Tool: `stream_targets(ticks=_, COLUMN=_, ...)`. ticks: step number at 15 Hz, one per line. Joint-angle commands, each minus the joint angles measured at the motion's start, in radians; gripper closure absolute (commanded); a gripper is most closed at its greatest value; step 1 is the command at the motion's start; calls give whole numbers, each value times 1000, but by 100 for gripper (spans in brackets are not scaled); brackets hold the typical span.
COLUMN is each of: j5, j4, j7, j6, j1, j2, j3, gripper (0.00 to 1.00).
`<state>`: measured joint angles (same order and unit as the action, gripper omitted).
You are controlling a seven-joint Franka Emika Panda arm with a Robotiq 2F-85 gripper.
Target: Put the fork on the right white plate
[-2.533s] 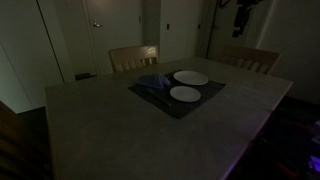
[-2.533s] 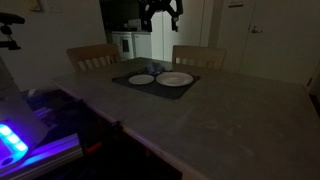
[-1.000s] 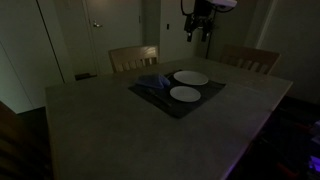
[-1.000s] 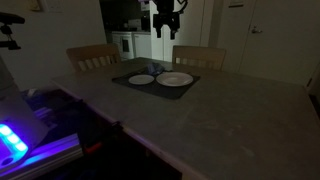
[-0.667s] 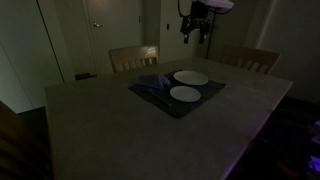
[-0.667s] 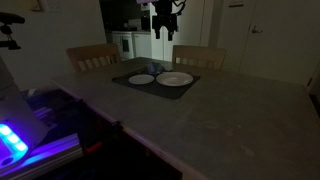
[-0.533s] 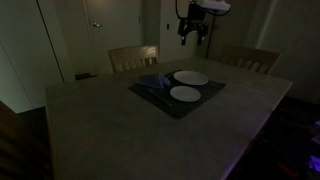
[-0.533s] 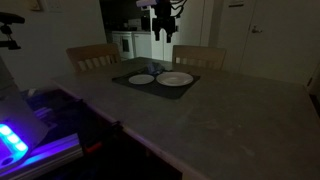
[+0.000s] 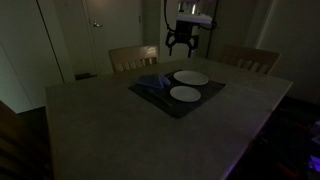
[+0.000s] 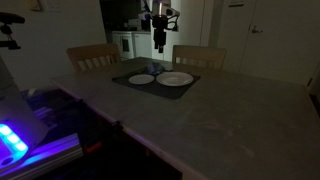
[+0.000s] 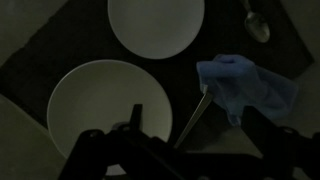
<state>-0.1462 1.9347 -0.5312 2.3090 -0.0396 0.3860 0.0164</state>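
Note:
Two white plates lie on a dark placemat (image 9: 165,100). They show in both exterior views, one (image 9: 191,77) (image 10: 176,79) beside the other (image 9: 185,94) (image 10: 141,79). In the wrist view they are one plate (image 11: 156,22) at the top and one plate (image 11: 105,100) at the left. The fork (image 11: 192,115) lies on the mat between the left plate and a crumpled blue cloth (image 11: 245,88), its upper end at the cloth's edge. My gripper (image 11: 194,112) hangs open and empty high above the fork; it also shows in both exterior views (image 9: 181,45) (image 10: 158,42).
A spoon (image 11: 256,22) lies on the mat at the top right of the wrist view. Two wooden chairs (image 9: 133,58) (image 9: 250,58) stand at the table's far side. The room is dark. The grey table (image 9: 110,125) extends wide around the mat.
My gripper has come in from the back of the room and moved down, until it hangs over the placemat. The plates, cloth and fork have not moved.

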Motion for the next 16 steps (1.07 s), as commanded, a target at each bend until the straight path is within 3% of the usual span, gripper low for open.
stream_targets(ticks=1, j5=-11, j4=-5, j7=4, j6=-2, j1=-14, j2=8, j3=13, gripper=0)
stream_targets(ticks=7, j5=-10, j4=-5, j7=4, j6=-2, j1=-14, j2=9, j3=15, gripper=0)
stream_targets(ticks=16, j5=14, j4=-141, j7=-180, j6=-106, j1=-34, j2=111, j3=44, gripper=0)
